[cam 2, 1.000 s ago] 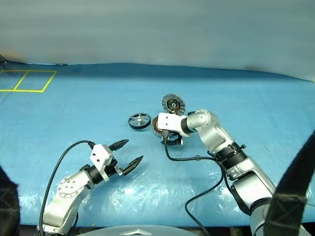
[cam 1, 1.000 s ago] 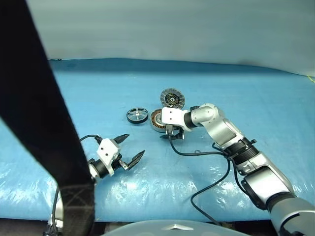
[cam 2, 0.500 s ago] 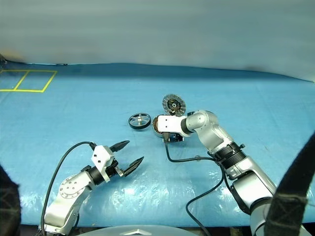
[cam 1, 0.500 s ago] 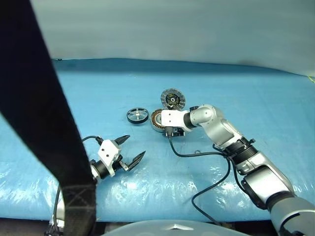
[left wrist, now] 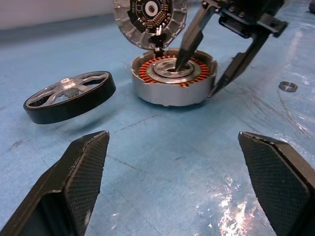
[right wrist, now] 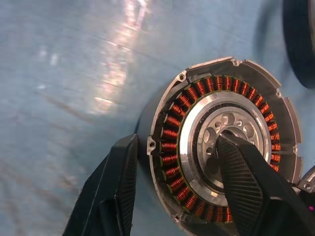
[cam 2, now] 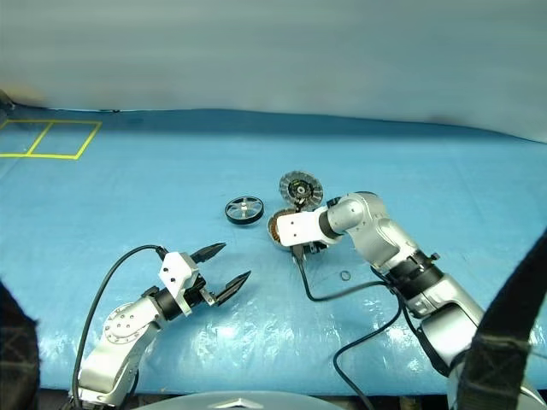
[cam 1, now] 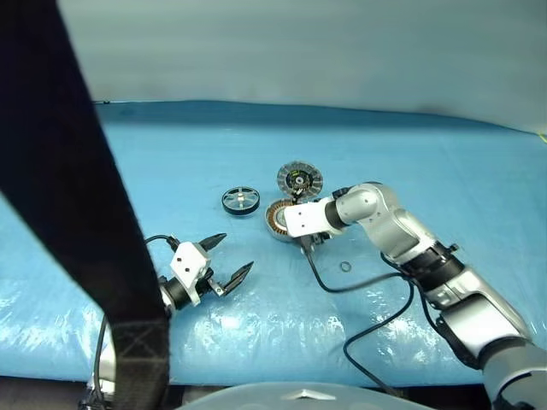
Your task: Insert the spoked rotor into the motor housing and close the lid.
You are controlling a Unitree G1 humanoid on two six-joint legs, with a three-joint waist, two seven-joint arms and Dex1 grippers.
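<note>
left gripper (cam 1: 224,258): hovering near, fingers spread wide, holding nothing.
right gripper (right wrist: 177,187): clamping the motor housing (cam 1: 279,219) wall, one finger inside, one outside.
spoked rotor (cam 1: 240,201): lying left of housing.
lid (cam 1: 299,179): leaning just beyond housing.

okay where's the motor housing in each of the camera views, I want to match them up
Left eye view: motor housing at centre, below the lid, at the right tool.
Right eye view: housing at centre, right of the spoked rotor.
Left wrist view: housing upper middle, one right-tool finger in its centre hole.
Right wrist view: housing centre-right, straddled by the fingers.
Shared landmark: the copper winding ring.
</note>
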